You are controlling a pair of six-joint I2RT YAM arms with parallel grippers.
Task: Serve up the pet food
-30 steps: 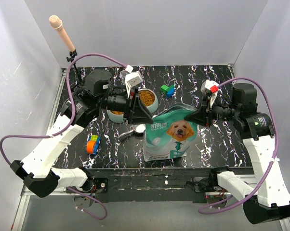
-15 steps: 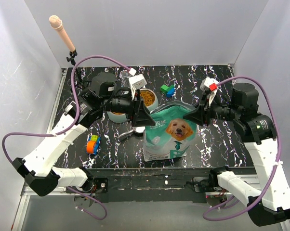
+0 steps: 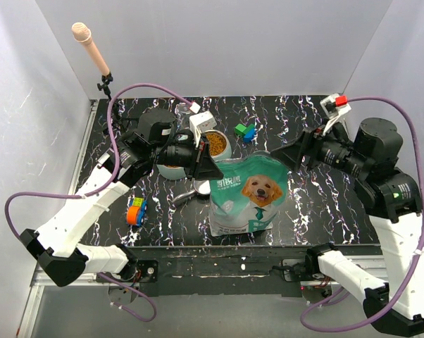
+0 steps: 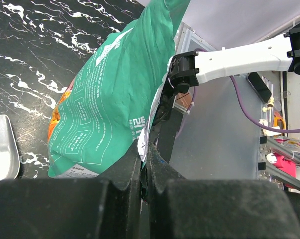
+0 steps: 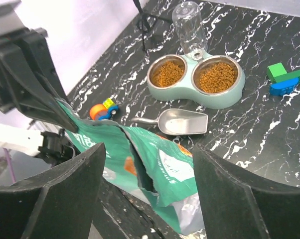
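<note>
White walls closed off three sides of the black, white-veined bench [image 3: 318, 204], and one microphone [image 3: 82, 32] stood on a stand at the far left corner. One teal-and-white bag [image 3: 248, 201] printed with a golden dog lay near the front edge, its top torn open.

Two arms worked over it. The left tool [image 4: 143, 164] was clamped tight on the bag's upper left edge, a strip of the bag pinched between its fingers. The right tool [image 3: 281, 156] hung above the bag's upper right corner with its fingers spread wide and nothing between them.

Behind the bag's left corner sat one pale green feeder [image 5: 217, 102] with two steel bowls and one clear bottle [image 5: 190, 27] upright at its back. The pet food [image 5: 217, 76] filled both bowls, an orange-brown heap in each.

One metal scoop [image 5: 182, 122] lay empty between the bag and the feeder, just beside the bag's left edge. One orange, blue and green toy car [image 3: 134, 211] sat well to the bag's left. Beyond the bag, toward the back wall, lay a small cluster of green and blue blocks [image 5: 283, 82]; I couldn't count them surely.
</note>
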